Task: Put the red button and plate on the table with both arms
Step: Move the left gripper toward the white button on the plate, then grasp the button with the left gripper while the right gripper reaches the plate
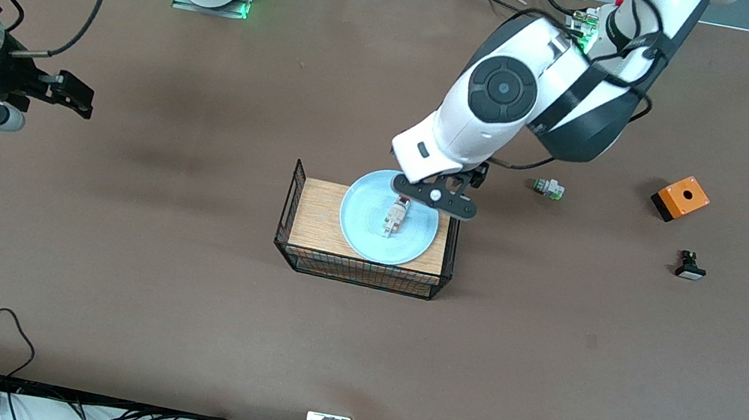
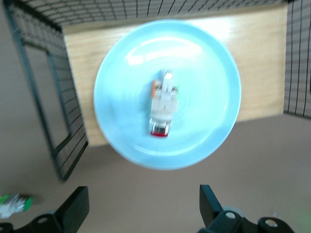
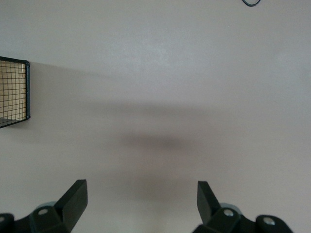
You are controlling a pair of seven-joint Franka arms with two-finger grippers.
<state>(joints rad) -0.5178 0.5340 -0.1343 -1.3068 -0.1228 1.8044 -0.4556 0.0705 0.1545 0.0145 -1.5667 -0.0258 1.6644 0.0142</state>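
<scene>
The light-blue plate [image 1: 364, 227] [image 2: 204, 97] rests on the wooden top of a black wire rack [image 1: 364, 269]. On the plate lies the white button with a red end [image 1: 394, 218] [image 2: 163, 104], on its side. My left gripper [image 1: 435, 196] [image 2: 144, 206] hangs open and empty over the plate. My right gripper [image 1: 84, 102] [image 3: 142, 201] waits open and empty over bare table [image 3: 170, 97] toward the right arm's end.
Toward the left arm's end lie a white-green part [image 1: 548, 189] [image 2: 14, 204], an orange box [image 1: 681, 198] and a black part with a white square cap [image 1: 690, 266]. The rack's wire wall [image 2: 53, 121] [image 3: 12, 92] stands above its wooden top [image 2: 262, 63].
</scene>
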